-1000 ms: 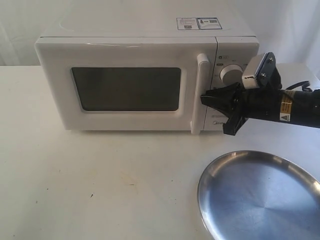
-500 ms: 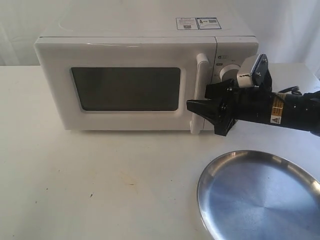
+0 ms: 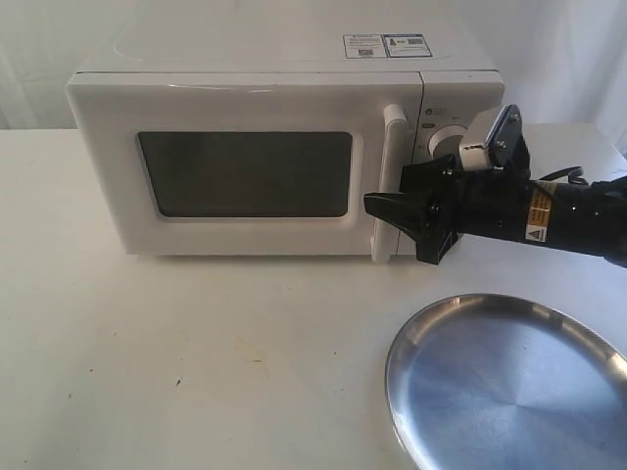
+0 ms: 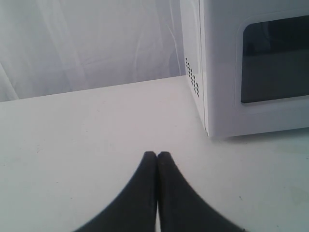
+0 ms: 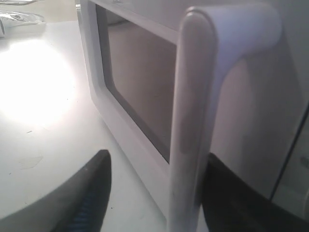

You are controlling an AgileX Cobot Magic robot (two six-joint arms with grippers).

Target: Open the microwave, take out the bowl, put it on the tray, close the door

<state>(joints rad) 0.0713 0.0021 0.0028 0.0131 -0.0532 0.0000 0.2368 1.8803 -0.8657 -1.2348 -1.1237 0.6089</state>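
Observation:
The white microwave (image 3: 245, 98) stands at the back of the table with its door (image 3: 108, 176) closed. Nothing of the bowl shows through the dark window. My right gripper (image 3: 390, 201) is open and straddles the vertical bar handle (image 3: 392, 147) low down. In the right wrist view the handle (image 5: 190, 121) stands between the two dark fingers of that gripper (image 5: 157, 162), close against one of them. The silver tray (image 3: 402, 343) lies empty at the front right. My left gripper (image 4: 157, 154) is shut on nothing, well above the table off the microwave's (image 4: 219, 72) left corner, outside the exterior view.
Two round knobs (image 3: 446, 142) sit on the panel behind my right arm. A white curtain hangs behind the table. The white tabletop (image 3: 196, 362) spreads in front of the microwave and left of the tray.
My right gripper has moved left from beside the control panel until its open fingers flank the door handle. In the last half second it barely shifted. The door has stayed closed.

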